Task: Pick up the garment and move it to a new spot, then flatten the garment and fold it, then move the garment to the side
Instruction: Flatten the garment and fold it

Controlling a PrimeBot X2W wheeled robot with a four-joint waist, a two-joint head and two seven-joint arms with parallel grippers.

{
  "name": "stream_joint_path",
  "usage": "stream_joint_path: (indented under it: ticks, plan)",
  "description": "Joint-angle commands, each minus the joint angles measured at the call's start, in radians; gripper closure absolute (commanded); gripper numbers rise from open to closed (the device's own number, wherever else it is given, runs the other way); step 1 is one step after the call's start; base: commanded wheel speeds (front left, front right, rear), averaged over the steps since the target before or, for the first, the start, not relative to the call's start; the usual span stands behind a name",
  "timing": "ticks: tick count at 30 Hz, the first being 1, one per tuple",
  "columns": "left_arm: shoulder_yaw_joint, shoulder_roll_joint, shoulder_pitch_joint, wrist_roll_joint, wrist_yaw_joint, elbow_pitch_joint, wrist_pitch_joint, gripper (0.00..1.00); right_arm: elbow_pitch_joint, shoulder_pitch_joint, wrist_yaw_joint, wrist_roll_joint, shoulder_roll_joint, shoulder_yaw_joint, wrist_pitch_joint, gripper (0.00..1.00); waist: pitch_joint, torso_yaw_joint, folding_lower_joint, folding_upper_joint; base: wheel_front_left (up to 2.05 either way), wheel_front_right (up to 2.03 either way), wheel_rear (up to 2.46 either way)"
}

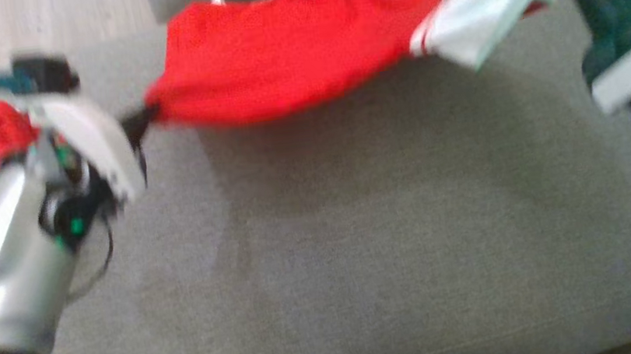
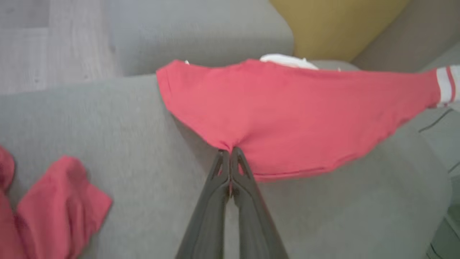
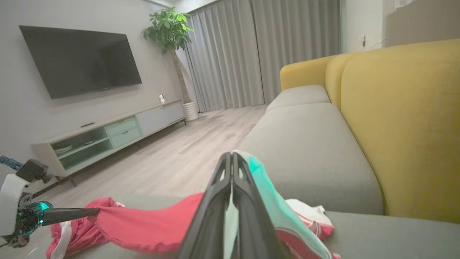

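Fabric stretched out wide! The red cloth garment with a white striped cuff (image 1: 290,50) is strung between both claws, along the far edge of the grey upholstered sofa seat (image 1: 386,240). Left claw (image 2: 230,153) is clenched on its red hem, and right claw (image 3: 231,156) is clenched on the pale sleeve end. A crumpled second red cloth (image 2: 61,201) lies at the seat's left edge, well apart.

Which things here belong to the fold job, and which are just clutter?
In the job:
- garment, red with a white sleeve, stretched between both arms
- left fingers, shut on it
- right fingers, shut on it
- sofa seat under it

Lying about:
- second red cloth, on the seat's left
- yellow back cushion
- TV
- plant
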Motion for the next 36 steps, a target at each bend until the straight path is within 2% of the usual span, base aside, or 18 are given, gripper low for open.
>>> stream_joint_path:
  ticks: [1,3,6,7,10,16,20,23,27,32,36]
  plan:
    - [0.031,0.079,0.005,-0.020,0.000,-0.063,0.029,1.00,-0.044,0.058,0.008,0.005,-0.054,-0.012,0.002,1.00,-0.063,0.000,0.0001,0.0000,0.00,0.00,0.00]
    - [0.022,0.119,0.082,-0.042,0.007,-0.129,0.075,1.00,-0.083,0.140,0.008,0.002,-0.093,-0.021,0.010,1.00,-0.082,0.000,0.0001,0.0000,0.00,0.00,0.00]
    - [0.014,0.179,0.199,-0.074,0.045,-0.254,0.133,1.00,-0.140,0.263,0.008,-0.005,-0.139,-0.058,0.007,1.00,-0.097,-0.004,0.0001,0.0000,0.00,0.00,0.00]
    - [0.014,0.179,0.199,-0.074,0.045,-0.254,0.133,1.00,-0.140,0.263,0.008,-0.005,-0.139,-0.058,0.007,1.00,-0.097,-0.004,0.0001,0.0000,0.00,0.00,0.00]
    - [0.019,0.237,0.317,-0.112,0.101,-0.397,0.171,1.00,-0.188,0.388,0.008,-0.021,-0.163,-0.136,-0.002,1.00,-0.102,-0.009,0.0001,0.0000,0.00,0.00,0.00]
    - [0.025,0.343,0.505,-0.159,0.214,-0.642,0.223,1.00,-0.292,0.648,0.008,-0.086,-0.175,-0.330,0.030,1.00,-0.087,-0.012,0.0001,0.0000,0.00,0.00,0.00]
    - [0.044,0.380,0.541,-0.177,0.265,-0.744,0.241,1.00,-0.374,0.761,0.008,-0.155,-0.134,-0.477,0.121,1.00,-0.062,-0.006,0.0001,0.0000,0.00,0.00,0.00]
    - [0.049,0.375,0.515,-0.190,0.282,-0.760,0.269,1.00,-0.423,0.778,0.008,-0.214,-0.066,-0.571,0.212,1.00,-0.036,0.002,0.0001,0.0000,0.00,0.00,0.00]
    - [0.041,0.343,0.424,-0.191,0.272,-0.713,0.317,1.00,-0.435,0.718,0.008,-0.281,0.027,-0.645,0.326,1.00,0.008,0.013,0.0001,0.0000,0.00,0.00,0.00]
    - [0.013,0.270,0.286,-0.195,0.242,-0.600,0.387,1.00,-0.336,0.581,0.008,-0.302,0.094,-0.637,0.417,1.00,0.064,0.028,0.0001,0.0000,0.00,0.00,0.00]
    - [0.001,0.214,0.187,-0.196,0.230,-0.492,0.425,1.00,-0.205,0.478,0.008,-0.312,0.121,-0.600,0.435,1.00,0.096,0.033,0.0001,0.0000,0.00,0.00,0.00]
